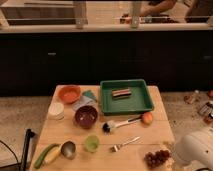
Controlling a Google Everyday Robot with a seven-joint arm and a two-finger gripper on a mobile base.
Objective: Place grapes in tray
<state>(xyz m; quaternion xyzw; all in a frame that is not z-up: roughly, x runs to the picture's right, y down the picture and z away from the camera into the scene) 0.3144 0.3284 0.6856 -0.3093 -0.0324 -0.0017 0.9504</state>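
The grapes [157,158], a small dark reddish-purple bunch, lie on the wooden table near its front right corner. The tray [107,107], a dark green rectangle with a raised rim, stands at the back of the table, well away from the grapes. A small brown and pale item [121,92] lies in it. My gripper [175,156] is at the bottom right, at the end of the bulky white arm [194,149], just right of the grapes.
An orange fruit [146,117] and a dish brush [120,123] lie between the grapes and the tray. A fork [125,145] lies just right of the middle; a green cup [91,143], maroon bowl [86,116], orange bowl [69,93], white cup [56,110], spoon [68,148] and banana [45,155] fill the left half.
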